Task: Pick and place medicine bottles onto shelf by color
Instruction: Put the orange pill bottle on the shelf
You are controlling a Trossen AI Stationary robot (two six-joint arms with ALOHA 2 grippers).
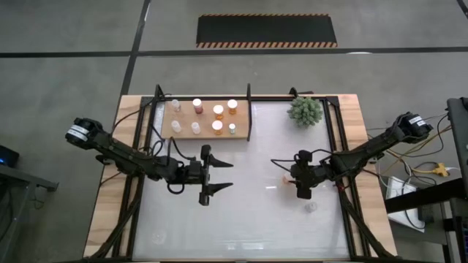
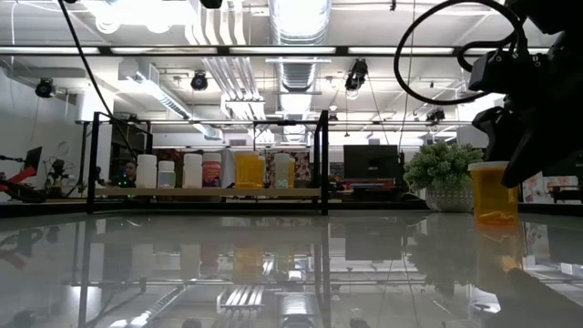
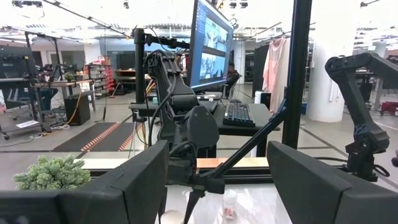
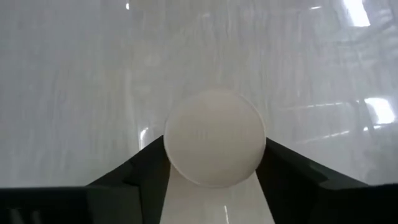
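Straddling an orange bottle (image 2: 493, 193) upright on the worktop (image 1: 248, 212), my right hand (image 4: 214, 180) has fingers either side below its pale cap (image 4: 214, 138), not visibly clamped; it looks light, stiff and slick, so I'd squeeze mid-body. Left hand (image 1: 217, 180) waits spread

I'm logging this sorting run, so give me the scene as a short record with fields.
shelf: far left of the table, eight bottles on it in two rows
orange bottle: upright on the table, between the right claw's fingers
right claw: down at the orange bottle, fingers either side of its cap
left claw: open, empty, waiting mid-table
clear bottle: alone on the table near the right arm
plant: far right of the table
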